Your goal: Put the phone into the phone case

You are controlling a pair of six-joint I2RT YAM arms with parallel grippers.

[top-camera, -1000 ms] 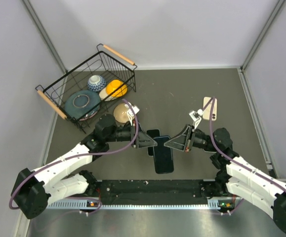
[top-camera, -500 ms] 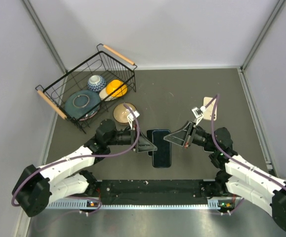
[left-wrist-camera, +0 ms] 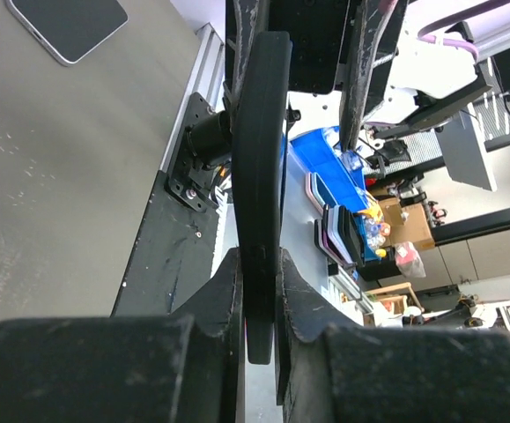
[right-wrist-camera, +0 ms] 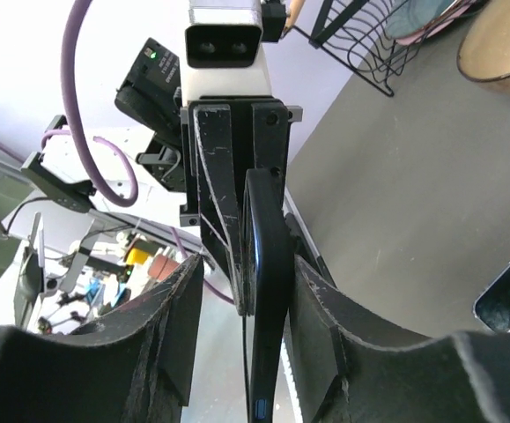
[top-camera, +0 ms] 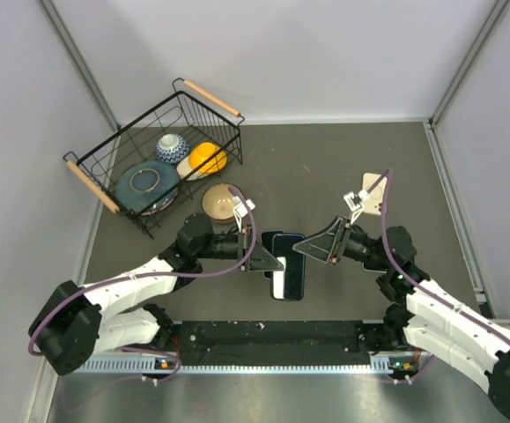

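Pale, plain walls (top-camera: pixel 325 62) stood around me, joined by metal corner posts (top-camera: pixel 80 62). My table (top-camera: pixel 325 159) was dark grey, faintly scuffed and evenly lit. Beyond its black front rail (top-camera: pixel 272 337) lay a cluttered, bright room.

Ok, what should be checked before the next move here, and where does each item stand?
1. Left gripper clamped on the black case: ok, fingers press both faces.
2. Right gripper released: ok, jaws apart around the case's other end, with a gap showing.
3. Phone held up above the table: ok.
4. Phone seated in case: not ok, they are still being pressed together.
5. Which way the case's open side faces: cannot tell; both wrist views see it edge-on.
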